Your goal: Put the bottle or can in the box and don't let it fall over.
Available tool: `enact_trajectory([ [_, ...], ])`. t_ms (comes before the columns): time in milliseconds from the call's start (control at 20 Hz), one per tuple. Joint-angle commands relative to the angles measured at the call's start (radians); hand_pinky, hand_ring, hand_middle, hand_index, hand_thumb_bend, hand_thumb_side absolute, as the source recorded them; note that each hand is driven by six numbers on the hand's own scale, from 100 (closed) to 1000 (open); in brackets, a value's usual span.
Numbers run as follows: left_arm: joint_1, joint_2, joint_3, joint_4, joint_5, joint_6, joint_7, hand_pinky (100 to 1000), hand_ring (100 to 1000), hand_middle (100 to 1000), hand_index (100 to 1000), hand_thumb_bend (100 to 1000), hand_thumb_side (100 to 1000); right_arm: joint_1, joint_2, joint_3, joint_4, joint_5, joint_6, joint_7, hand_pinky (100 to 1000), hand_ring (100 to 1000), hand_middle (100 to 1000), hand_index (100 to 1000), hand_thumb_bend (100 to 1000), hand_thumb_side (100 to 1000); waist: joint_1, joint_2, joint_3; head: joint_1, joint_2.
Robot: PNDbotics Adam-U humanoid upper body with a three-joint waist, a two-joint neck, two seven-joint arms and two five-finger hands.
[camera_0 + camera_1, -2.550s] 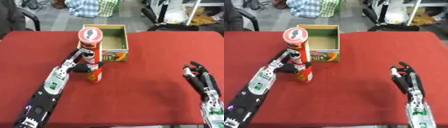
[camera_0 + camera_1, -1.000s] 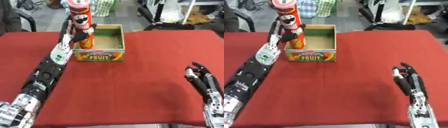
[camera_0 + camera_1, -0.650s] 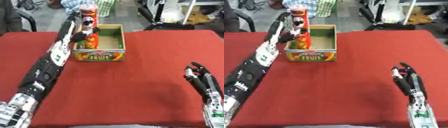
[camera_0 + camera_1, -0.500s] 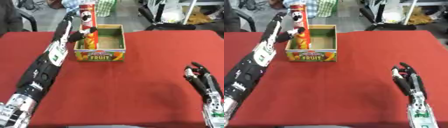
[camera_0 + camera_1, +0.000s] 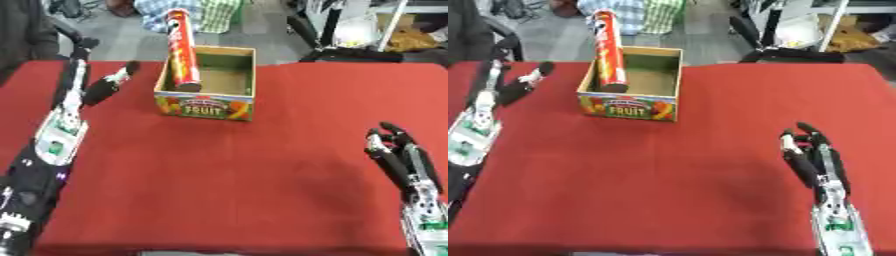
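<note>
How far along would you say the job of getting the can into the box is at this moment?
Done: the tall red can leans back inside the box, at its left side. In hand: nothing; the left hand is open beside the box, clear of the can, and the right hand is held open at the lower right. Left: apparently nothing, provided the can doesn't fall over.
</note>
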Motion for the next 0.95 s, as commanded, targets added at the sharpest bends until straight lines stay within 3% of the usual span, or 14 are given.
enact_trajectory([
  [50, 0.076, -0.003, 0.060, -0.172, 0.100, -0.028, -0.023, 867, 1000, 959, 933, 660, 763, -0.008, -0.021, -0.008, -0.019, -0.004, 0.001, -0.006, 678, 609, 634, 887, 100, 550, 0.012, -0.006, 0.006, -0.012, 0.005],
  [200, 0.159, -0.048, 0.098, -0.245, 0.119, -0.034, -0.018, 865, 1000, 957, 929, 641, 761, -0.008, -0.022, -0.010, -0.017, -0.003, 0.001, -0.006, 678, 609, 634, 887, 100, 549, 0.010, -0.008, 0.013, -0.016, 0.005],
  [250, 0.177, -0.064, 0.105, -0.256, 0.121, -0.034, -0.021, 861, 1000, 952, 918, 592, 749, -0.008, -0.021, -0.010, -0.017, -0.003, 0.001, -0.006, 678, 609, 634, 887, 100, 527, 0.009, -0.009, 0.014, -0.017, 0.005],
  [350, 0.201, -0.096, 0.118, -0.263, 0.127, -0.032, -0.030, 857, 1000, 946, 905, 610, 767, -0.007, -0.021, -0.011, -0.018, -0.003, 0.000, -0.005, 677, 609, 634, 887, 100, 544, 0.009, -0.012, 0.017, -0.020, 0.005],
  [600, 0.212, -0.156, 0.133, -0.253, 0.132, -0.031, -0.051, 857, 1000, 945, 904, 602, 767, -0.006, -0.019, -0.013, -0.018, -0.002, 0.000, -0.006, 677, 609, 633, 887, 100, 544, 0.009, -0.015, 0.019, -0.024, 0.005],
  [950, 0.214, -0.171, 0.128, -0.249, 0.138, -0.037, -0.063, 867, 1000, 941, 901, 590, 762, -0.006, -0.020, -0.015, -0.019, -0.002, 0.001, -0.008, 677, 609, 633, 886, 100, 548, 0.009, -0.011, 0.016, -0.033, 0.005],
])
